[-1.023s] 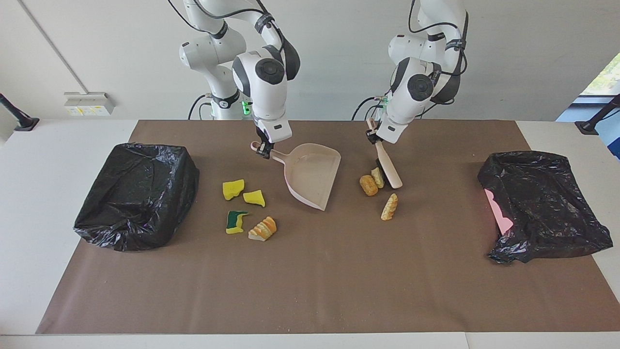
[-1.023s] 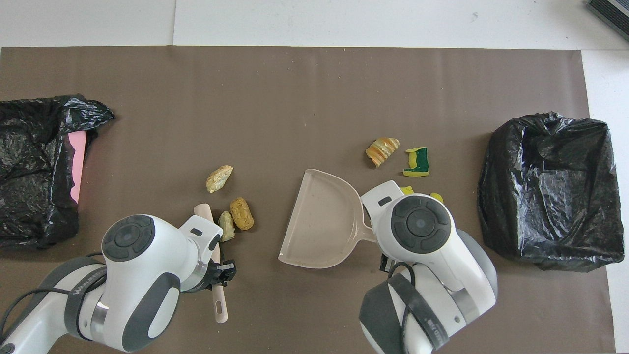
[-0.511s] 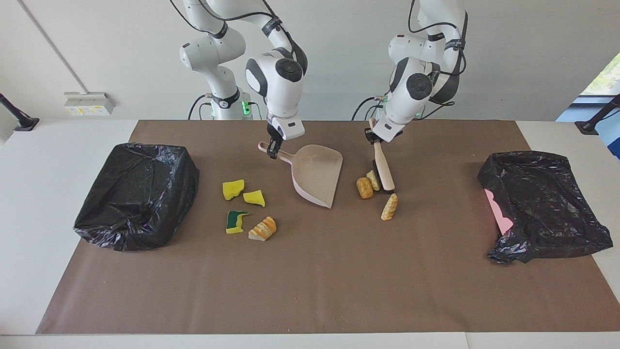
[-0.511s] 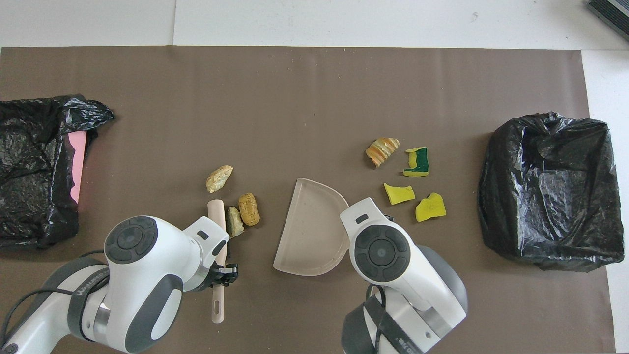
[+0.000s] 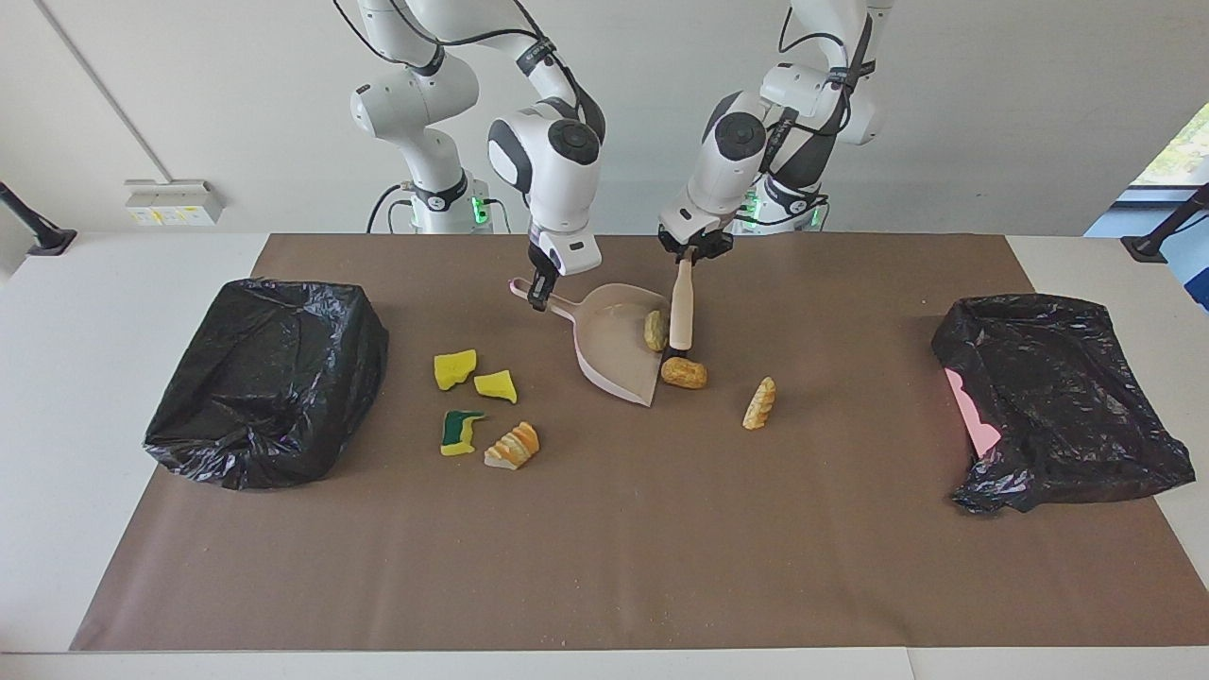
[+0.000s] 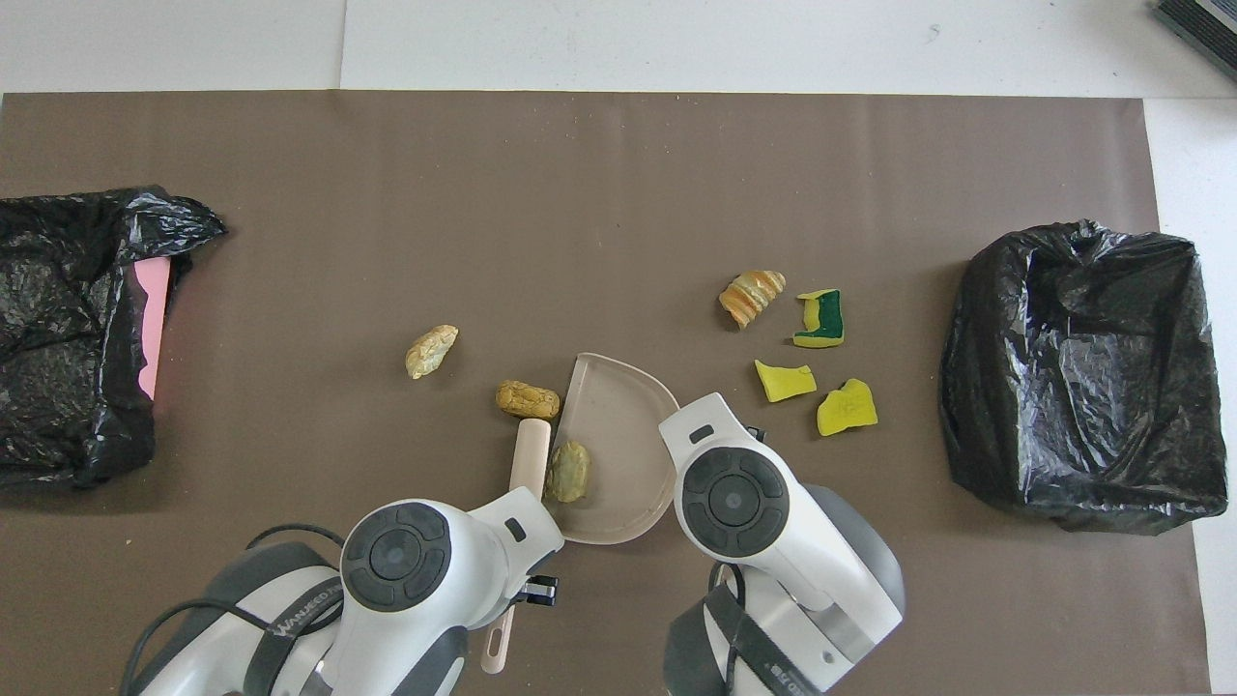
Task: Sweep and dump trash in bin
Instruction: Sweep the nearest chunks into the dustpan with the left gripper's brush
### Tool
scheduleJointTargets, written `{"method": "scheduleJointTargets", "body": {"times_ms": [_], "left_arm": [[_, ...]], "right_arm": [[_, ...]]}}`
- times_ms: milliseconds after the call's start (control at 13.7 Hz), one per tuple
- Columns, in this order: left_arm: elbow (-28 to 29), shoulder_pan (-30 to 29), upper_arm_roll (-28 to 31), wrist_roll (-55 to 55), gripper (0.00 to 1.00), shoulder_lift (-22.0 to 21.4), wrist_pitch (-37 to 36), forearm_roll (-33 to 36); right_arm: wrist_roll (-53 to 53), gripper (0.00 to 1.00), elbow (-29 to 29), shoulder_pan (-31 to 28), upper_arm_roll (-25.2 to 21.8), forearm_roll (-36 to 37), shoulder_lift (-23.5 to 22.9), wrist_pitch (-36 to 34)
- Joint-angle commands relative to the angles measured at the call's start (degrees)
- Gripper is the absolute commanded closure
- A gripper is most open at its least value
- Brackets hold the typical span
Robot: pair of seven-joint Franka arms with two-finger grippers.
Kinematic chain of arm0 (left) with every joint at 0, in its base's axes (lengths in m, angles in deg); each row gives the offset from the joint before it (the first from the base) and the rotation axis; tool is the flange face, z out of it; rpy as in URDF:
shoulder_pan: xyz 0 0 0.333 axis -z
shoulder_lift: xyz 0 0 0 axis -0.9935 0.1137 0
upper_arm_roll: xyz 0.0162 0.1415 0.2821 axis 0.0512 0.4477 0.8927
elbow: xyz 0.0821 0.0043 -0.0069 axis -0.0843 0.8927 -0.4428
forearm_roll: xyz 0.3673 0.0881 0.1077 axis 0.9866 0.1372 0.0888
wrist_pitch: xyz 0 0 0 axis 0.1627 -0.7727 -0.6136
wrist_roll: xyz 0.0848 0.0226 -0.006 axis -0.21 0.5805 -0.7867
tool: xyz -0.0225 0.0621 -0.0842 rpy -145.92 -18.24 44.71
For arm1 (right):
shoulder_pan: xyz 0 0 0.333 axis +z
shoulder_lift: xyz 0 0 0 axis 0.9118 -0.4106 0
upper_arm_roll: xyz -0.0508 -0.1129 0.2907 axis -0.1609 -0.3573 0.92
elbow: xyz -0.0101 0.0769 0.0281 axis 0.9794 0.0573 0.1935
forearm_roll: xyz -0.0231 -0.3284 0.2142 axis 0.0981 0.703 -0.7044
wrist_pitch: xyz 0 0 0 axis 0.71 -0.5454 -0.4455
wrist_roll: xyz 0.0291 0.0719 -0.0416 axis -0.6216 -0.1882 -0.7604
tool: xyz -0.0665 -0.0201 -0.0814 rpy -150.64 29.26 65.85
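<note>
My right gripper (image 5: 538, 291) is shut on the handle of the pale pink dustpan (image 5: 609, 354), which rests on the mat. My left gripper (image 5: 692, 253) is shut on the brush (image 5: 680, 316), whose head stands at the dustpan's open edge. One bread chunk (image 5: 655, 330) lies in the pan, also in the overhead view (image 6: 568, 473). A second chunk (image 5: 684, 372) lies on the mat at the pan's lip. A third chunk (image 5: 759, 403) lies farther out. Two yellow sponge pieces (image 5: 455, 368), a green-backed one (image 5: 460, 431) and a striped pastry piece (image 5: 513, 446) lie toward the right arm's end.
A bin lined with a black bag (image 5: 269, 378) stands at the right arm's end of the brown mat. A second black bag with a pink edge showing (image 5: 1058, 397) lies at the left arm's end.
My left gripper has swept the brush toward the dustpan. One bread chunk went into the pan and another slid to its lip. The dustpan turned and shifted a little toward the brush.
</note>
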Motion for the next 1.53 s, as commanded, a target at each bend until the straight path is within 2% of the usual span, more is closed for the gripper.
{"method": "scheduleJointTargets", "body": {"times_ms": [0, 219, 365, 438, 584, 803, 950, 1096, 1315, 1461], "left_arm": [[-3.3, 1.5, 0.7, 0.5, 1.00, 0.2, -1.3, -0.4], [-10.4, -0.5, 1.4, 0.6, 1.00, 0.0, -11.0, -0.5], [-13.0, -5.0, 1.4, 0.6, 1.00, 0.9, -12.1, 0.5], [-13.2, -6.5, 1.6, 1.0, 1.00, 1.5, -11.6, 1.5], [-14.7, -11.8, 1.9, 8.5, 1.00, 3.0, -11.7, 6.0], [-19.9, -21.7, 1.9, 17.8, 1.00, 7.5, -11.5, 6.8], [-22.7, -26.6, 1.9, 24.5, 1.00, 10.7, -10.9, 10.8], [-23.1, -29.2, 1.9, 30.3, 1.00, 13.1, -8.5, 13.1], [-22.6, -30.8, 1.9, 32.7, 1.00, 18.0, -3.3, 13.1], [-21.7, -30.8, 1.8, 35.1, 1.00, 19.0, -3.0, 13.0]], "right_arm": [[2.4, 1.00, -0.5, -0.3, 0.2, 1.4, 0.1, 1.3], [2.5, 1.00, -0.5, -0.3, 0.1, 1.1, 0.1, 1.3], [2.5, 1.00, -0.5, -0.3, 0.2, 1.0, 0.1, 1.3], [2.5, 1.00, -0.5, -0.3, 0.2, 0.9, 0.1, 1.3], [2.5, 1.00, -0.5, -0.3, 0.2, 0.9, 0.1, 1.3], [2.5, 1.00, -0.5, -0.3, 0.2, 0.8, 0.1, 1.3], [2.5, 1.00, -0.5, -0.4, 0.2, 0.8, 0.1, 1.3], [2.6, 1.00, -0.5, -0.4, 0.2, 0.8, 0.1, 1.3], [2.8, 1.00, -0.5, -0.4, 0.2, 0.8, 0.1, 1.3], [2.8, 1.00, -0.6, -0.4, 0.2, 0.8, 0.1, 1.3]]}}
